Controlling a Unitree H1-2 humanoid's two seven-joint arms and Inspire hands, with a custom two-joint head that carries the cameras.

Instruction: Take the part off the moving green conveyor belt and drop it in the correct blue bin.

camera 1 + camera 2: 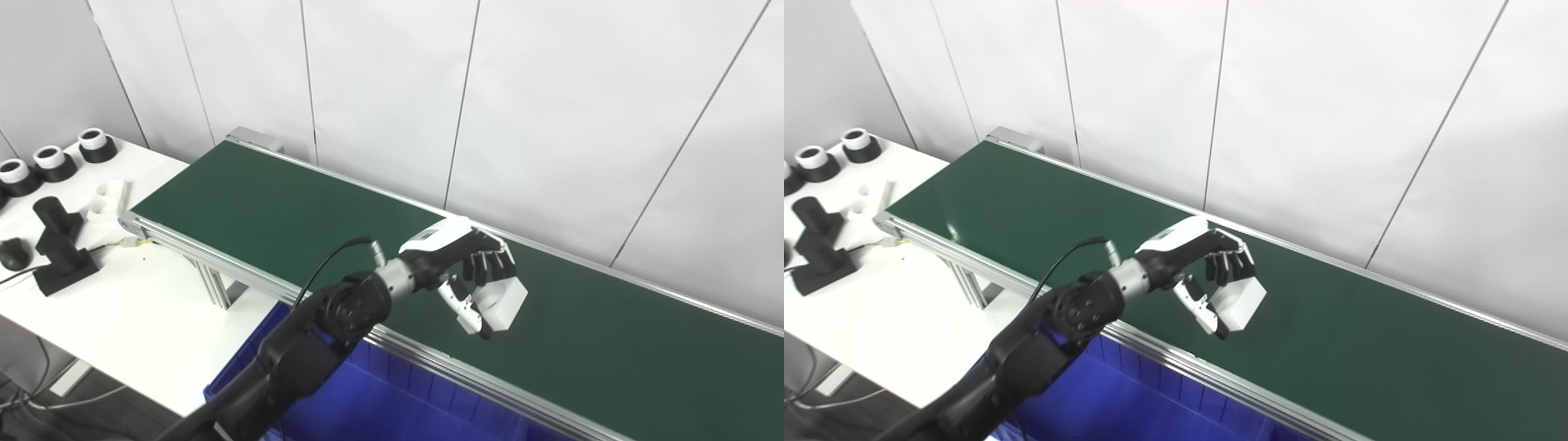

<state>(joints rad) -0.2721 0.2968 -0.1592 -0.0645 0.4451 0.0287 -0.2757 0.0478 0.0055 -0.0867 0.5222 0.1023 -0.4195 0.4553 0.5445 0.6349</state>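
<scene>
My left hand [465, 257] reaches over the dark green conveyor belt [275, 208] from the lower left. It is shut on a white blocky part [505, 300], with the fingers curled over the part's top and the thumb [465, 306] against its near side. The part is over the middle of the belt's width. It is held above the belt, not resting on it. The same grasp shows in the right eye view, hand [1200, 257] on part [1240, 303]. My right hand is out of sight.
A blue bin [380, 398] stands below the belt's near rail [429, 355], under my forearm. On the white table [141, 318] at left lie black-and-white cylinders [55, 162], a white block [109, 199] and a black part [58, 245].
</scene>
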